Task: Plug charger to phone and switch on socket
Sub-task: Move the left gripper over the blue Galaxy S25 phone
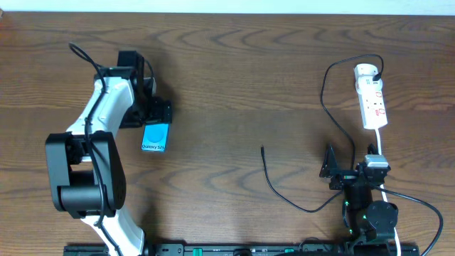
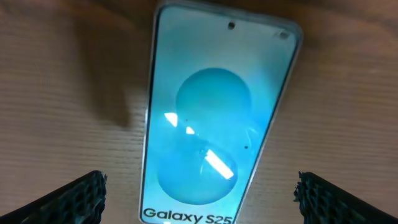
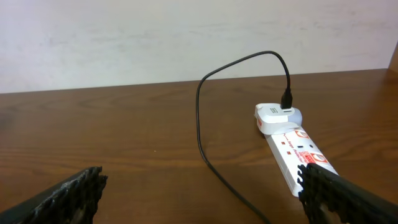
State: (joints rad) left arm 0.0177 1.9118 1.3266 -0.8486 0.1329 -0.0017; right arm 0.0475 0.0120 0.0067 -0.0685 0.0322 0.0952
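Observation:
The phone [image 1: 156, 136] lies flat on the wooden table, its blue screen reading "Galaxy S25". My left gripper [image 1: 155, 115] hovers over the phone's far end, open; in the left wrist view the phone [image 2: 211, 112] lies between and beyond the spread fingertips [image 2: 78, 199]. The white socket [image 1: 372, 99] lies at the right with a white adapter [image 3: 273, 117] plugged into its far end. From it the black charger [image 1: 284, 197] loops across the table to a free tip [image 1: 262, 148]. My right gripper [image 1: 352, 162] stands open just short of the socket [image 3: 295, 149], holding nothing.
The socket's white cord [image 1: 380, 146] runs back under the right arm. The left arm's white body [image 1: 92, 142] covers the table's left side. A pale wall [image 3: 186, 37] stands behind the table's far edge.

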